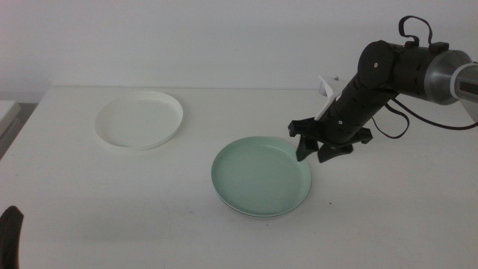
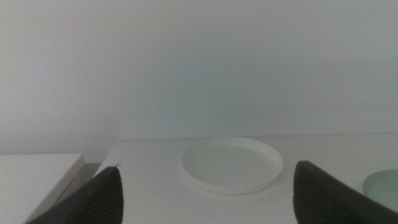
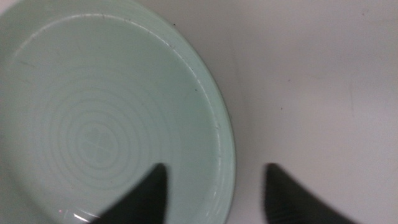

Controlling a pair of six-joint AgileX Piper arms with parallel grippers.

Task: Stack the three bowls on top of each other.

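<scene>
pale green bowl: the shallow round pale green plastic bowl [image 1: 261,175] sits near the middle of the white table [image 1: 112,202], a bit toward the right. There's a thin lighter edge peeking out under its near side, so it looks like it's resting on another bowl, but I can't make out the colour of that one for sure.

white bowl: the shallow round white plastic bowl [image 1: 140,119] is off on its own at the back left of the table, well apart from the green one. The left wrist view has it straight ahead [image 2: 232,165], flat on the table.

right gripper: the right gripper [image 1: 320,148] comes in from the right and hangs just above the green bowl's far right rim. Jaws are spread apart with nothing between them. In the right wrist view [image 3: 214,193] one jaw is over the inside of the green bowl [image 3: 93,124] and the other over bare table, so the rim runs between them, not touching as far as I can see.

left gripper: the left gripper [image 2: 205,199] is parked raised at the near left edge of the table, jaws wide apart and holding nothing, only a dark tip of it [image 1: 10,232] shows in the middle view.
</scene>
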